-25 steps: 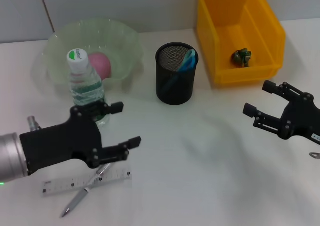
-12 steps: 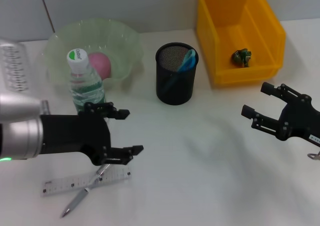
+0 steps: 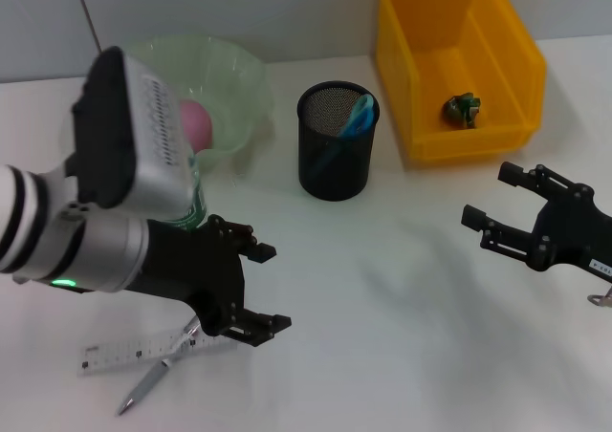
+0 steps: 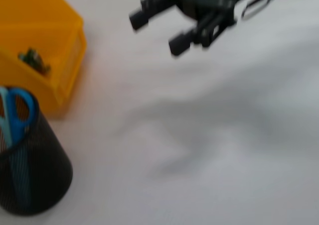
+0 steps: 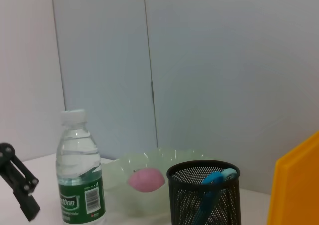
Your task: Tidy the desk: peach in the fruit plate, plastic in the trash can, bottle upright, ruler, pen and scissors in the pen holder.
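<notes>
Left hand open over the ruler and pen, right hand open and idle beside the yellow bin.

The ruler lies flat on the desk, long axis running left to right, printed marks too small to read. The pen crosses it diagonally, one end towards the near edge. The bottle stands upright, its green label's lettering unclear. Blue scissors stand in the mesh holder; the peach sits in the plate.

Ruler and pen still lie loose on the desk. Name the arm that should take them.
Left. The left hand hangs open right beside the ruler and pen at the desk's near left. The right hand, also open, hovers far across the desk, below the yellow bin.
</notes>
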### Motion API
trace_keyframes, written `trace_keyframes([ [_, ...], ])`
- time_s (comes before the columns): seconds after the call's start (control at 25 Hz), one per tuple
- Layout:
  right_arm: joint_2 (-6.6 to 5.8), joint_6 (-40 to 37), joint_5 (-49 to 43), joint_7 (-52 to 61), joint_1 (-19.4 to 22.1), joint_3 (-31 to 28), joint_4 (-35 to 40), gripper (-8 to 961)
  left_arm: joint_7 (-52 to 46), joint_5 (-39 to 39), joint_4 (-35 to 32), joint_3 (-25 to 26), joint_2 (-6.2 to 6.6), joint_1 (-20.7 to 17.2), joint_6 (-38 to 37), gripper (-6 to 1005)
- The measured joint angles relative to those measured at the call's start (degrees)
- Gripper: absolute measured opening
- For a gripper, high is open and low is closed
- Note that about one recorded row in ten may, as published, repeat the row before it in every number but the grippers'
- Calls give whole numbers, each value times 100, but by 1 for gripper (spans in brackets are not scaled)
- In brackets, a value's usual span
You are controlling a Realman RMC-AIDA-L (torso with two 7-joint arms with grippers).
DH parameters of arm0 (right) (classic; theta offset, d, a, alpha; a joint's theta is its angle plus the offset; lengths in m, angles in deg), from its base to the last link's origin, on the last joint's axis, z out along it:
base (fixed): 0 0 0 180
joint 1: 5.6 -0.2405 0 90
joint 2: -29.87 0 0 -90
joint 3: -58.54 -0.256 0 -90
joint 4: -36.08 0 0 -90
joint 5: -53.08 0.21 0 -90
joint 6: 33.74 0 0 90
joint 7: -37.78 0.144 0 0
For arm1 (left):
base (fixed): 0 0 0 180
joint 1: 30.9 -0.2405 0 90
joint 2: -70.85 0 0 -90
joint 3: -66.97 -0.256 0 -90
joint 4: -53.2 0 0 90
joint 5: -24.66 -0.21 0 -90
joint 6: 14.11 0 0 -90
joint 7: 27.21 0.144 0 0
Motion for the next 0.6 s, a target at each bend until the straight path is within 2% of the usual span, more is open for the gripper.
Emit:
trace_keyframes([
  [0.32, 16, 15, -1, -1, 10, 0, -1, 821, -392, -601, 404, -309, -15, 503, -44, 796],
  [0.6, 28, 26, -1, -5, 31, 11, -8, 820, -652, -980, 604, -507, -22, 686, -49, 796],
])
